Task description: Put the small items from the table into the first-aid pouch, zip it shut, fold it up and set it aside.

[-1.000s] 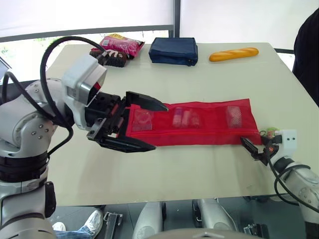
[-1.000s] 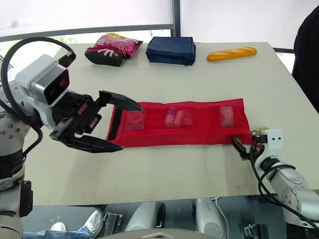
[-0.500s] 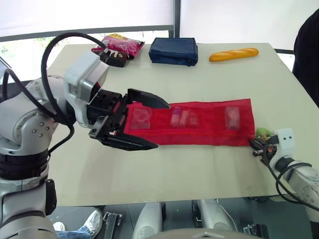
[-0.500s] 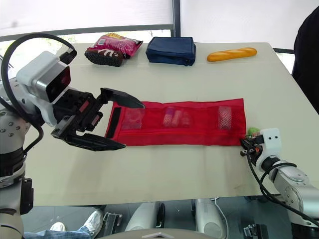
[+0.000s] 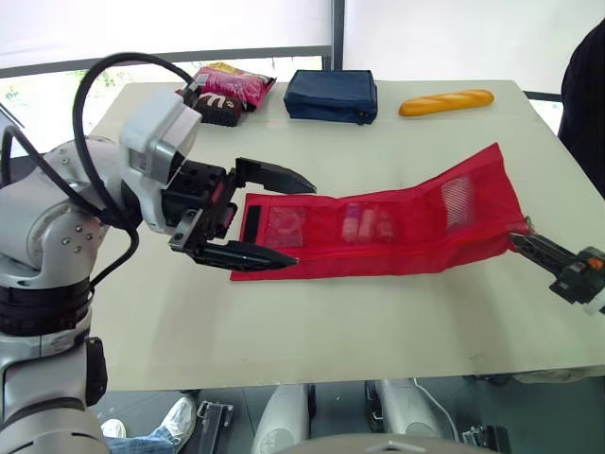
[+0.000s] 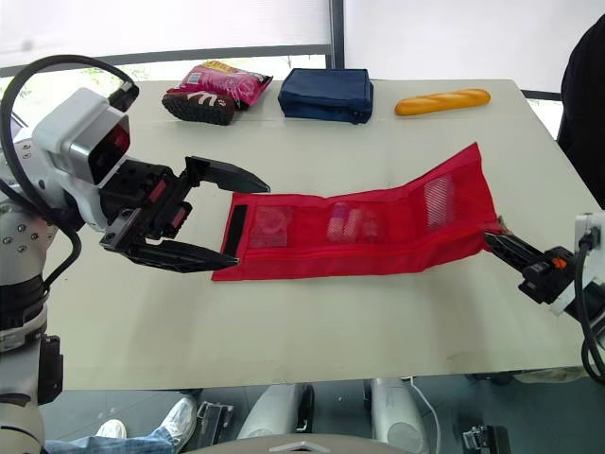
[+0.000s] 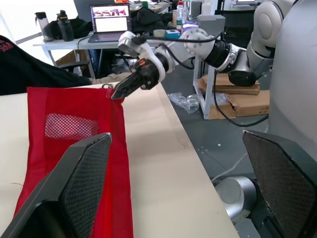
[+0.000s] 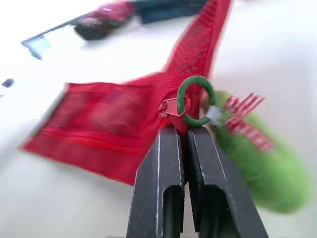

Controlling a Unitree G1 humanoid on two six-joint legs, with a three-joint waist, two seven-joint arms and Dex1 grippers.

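Beige rectangular table (image 5: 312, 322): the long red mesh pouch (image 5: 378, 236) lies unfolded across its middle. Along the far edge sit a navy blue fabric case (image 5: 331, 95), a pink foil snack packet (image 5: 232, 85) and a golden toy bread loaf (image 5: 444, 101), all well apart from the pouch.

Progress, as judged:
- Packing looks done. Small pale packets (image 5: 364, 223) show through the mesh in three pockets.
- Zipping: cannot tell whether the zip is run shut. Its pull sits at the pouch's right end.
- Folding not yet done, and setting aside not yet done.

Pouch's long axis runs left to right, roughly along the table's near edge. Left end lies flat, with a black strip across it. Right end is lifted off the table and tips up toward the far right corner, so the strip bends partway along.

Left gripper (image 5: 302, 223): fingers spread wide, one above and one on the near side of the pouch's left end, not pinching it.

Right gripper (image 8: 184, 131): fingers pressed together, pinching the pouch's right end at the zip. It carries the raised end.

Smallest: a green ring (image 8: 196, 100) hangs on the red zip pull (image 8: 168, 106) just past the right fingertips, with a fuzzy green charm (image 8: 252, 163) beside it.
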